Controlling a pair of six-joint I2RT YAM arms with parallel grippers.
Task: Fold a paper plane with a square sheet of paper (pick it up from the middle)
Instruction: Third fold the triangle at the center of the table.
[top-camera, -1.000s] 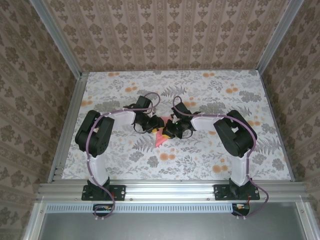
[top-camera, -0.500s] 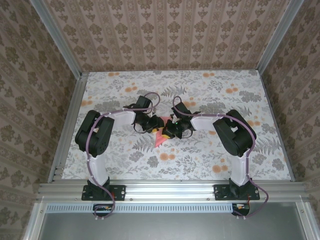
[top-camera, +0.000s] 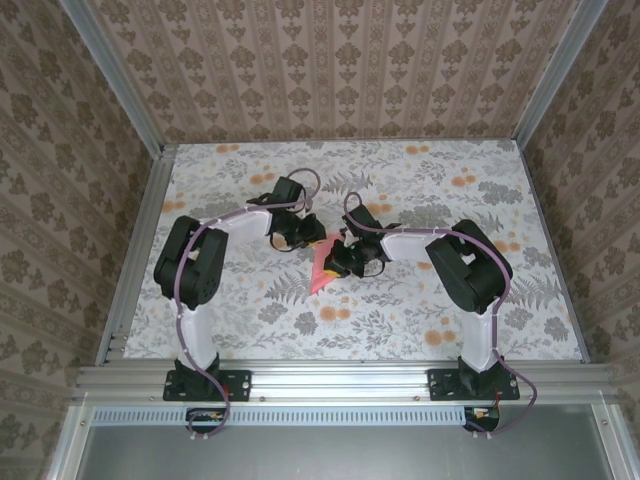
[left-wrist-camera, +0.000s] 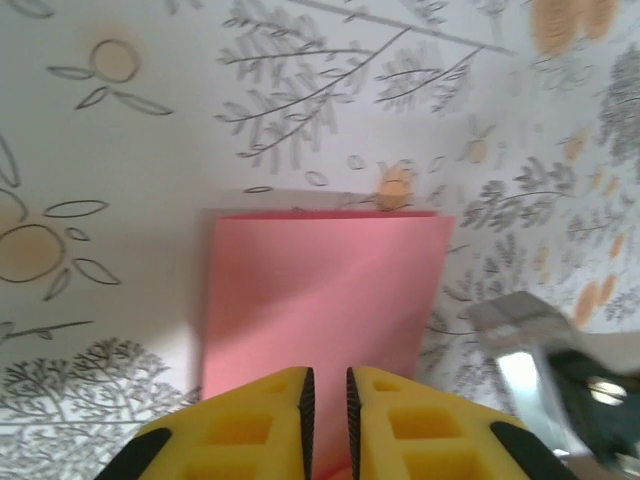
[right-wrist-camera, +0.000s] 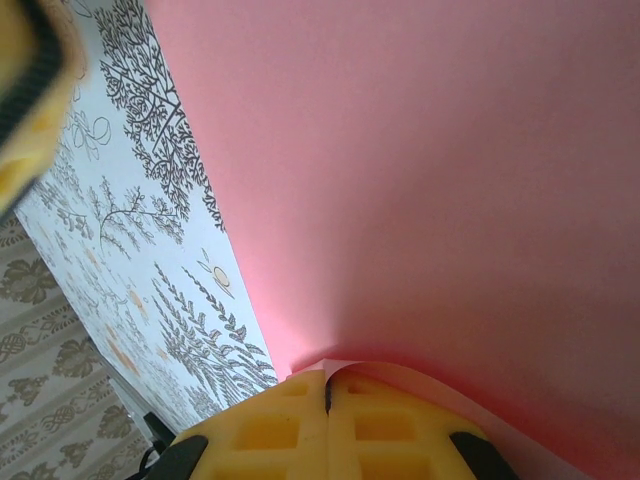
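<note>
The square sheet of paper (top-camera: 324, 270) is a pink-red folded piece lying on the flowered table between my two grippers. In the left wrist view the paper (left-wrist-camera: 325, 290) is a flat rectangle with a straight far edge. My left gripper (left-wrist-camera: 328, 372) hovers over its near part, jaws a narrow gap apart with nothing pinched between them. From above, the left gripper (top-camera: 316, 240) sits at the left of the sheet's far end. My right gripper (right-wrist-camera: 328, 378) is shut on a curled edge of the paper (right-wrist-camera: 450, 200). Seen from above, the right gripper (top-camera: 338, 262) is at the sheet's right side.
The table (top-camera: 400, 320) has a white cloth with grey leaf and orange flower prints. Aluminium rails (top-camera: 135, 250) and patterned walls bound it left, right and behind. The left gripper's yellow finger (right-wrist-camera: 30, 90) shows at the top left of the right wrist view.
My left gripper has pulled back towards the far side, off the paper, and its jaws have narrowed. The right gripper has stayed shut on the sheet, which now shows more.
</note>
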